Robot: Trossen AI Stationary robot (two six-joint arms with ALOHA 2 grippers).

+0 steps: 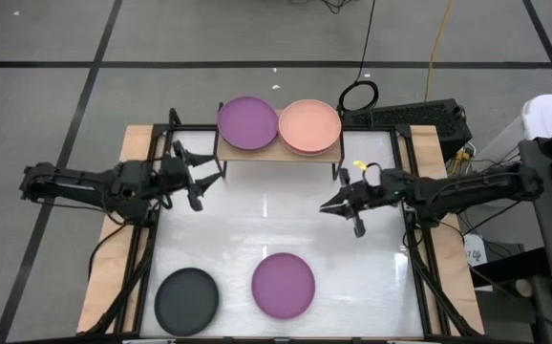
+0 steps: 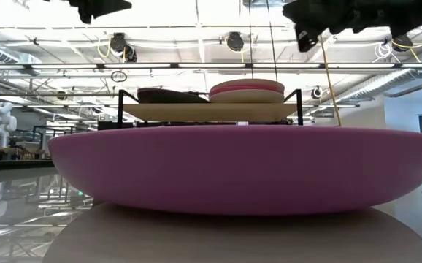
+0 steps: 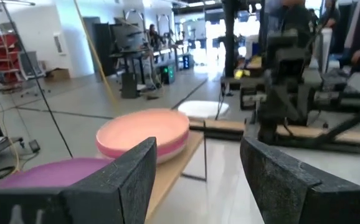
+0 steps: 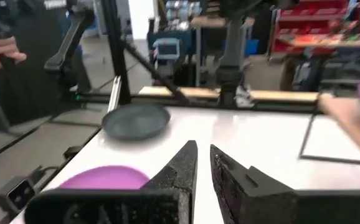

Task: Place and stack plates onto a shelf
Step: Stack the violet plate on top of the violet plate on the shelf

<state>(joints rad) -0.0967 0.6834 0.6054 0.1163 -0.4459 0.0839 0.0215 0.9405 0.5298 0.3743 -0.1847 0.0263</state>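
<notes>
The light-wood shelf stands at the table's far side. On it a purple plate lies at the left and a salmon pink plate tops a stack at the right. The pink stack also shows in the left wrist view. A black plate and a purple plate lie flat on the white table near its front edge. My left gripper is open and empty, just left of the shelf's front. My right gripper is shut and empty above the table, right of centre.
The shelf's thin black legs stand between the two grippers. Wooden table edges and black frame rails run along both sides. The purple plate fills the low view's foreground. People and equipment show in the room beyond.
</notes>
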